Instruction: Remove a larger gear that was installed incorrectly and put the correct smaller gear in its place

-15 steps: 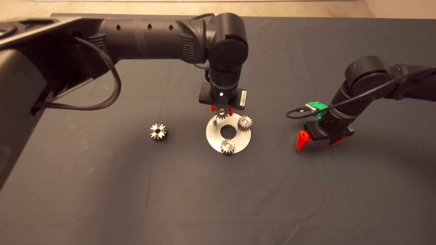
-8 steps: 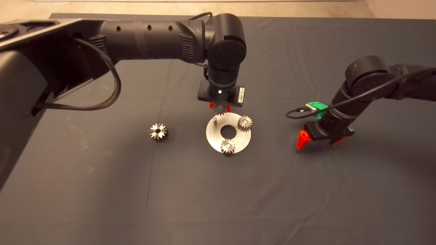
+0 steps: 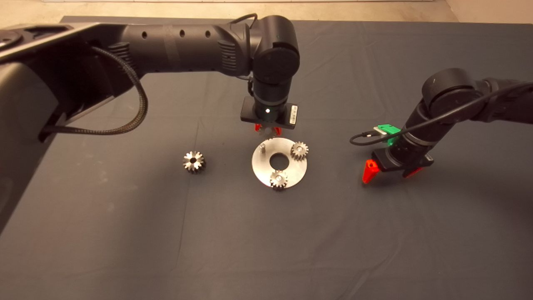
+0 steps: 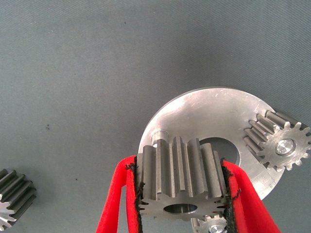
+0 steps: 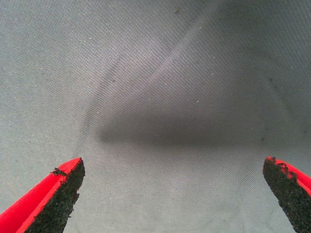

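Since a second ago your left gripper (image 4: 182,194) has drawn back slightly toward the far edge and a little left, carrying the smaller gear (image 4: 181,182) clamped between its red fingers (image 4: 116,204), above the plate's bare pin (image 3: 263,148). You'll see two other small gears (image 3: 299,149) seated on the plate. The larger gear (image 3: 194,161) lies on the dark mat (image 3: 125,233) left of the plate, well apart. Your right gripper (image 3: 387,171) hovers right of the plate, fingers spread wide.

Wrinkled dark grey fabric mat (image 3: 374,233) filling nearly everything; pale beige floor strip (image 3: 208,8) along the far edge.
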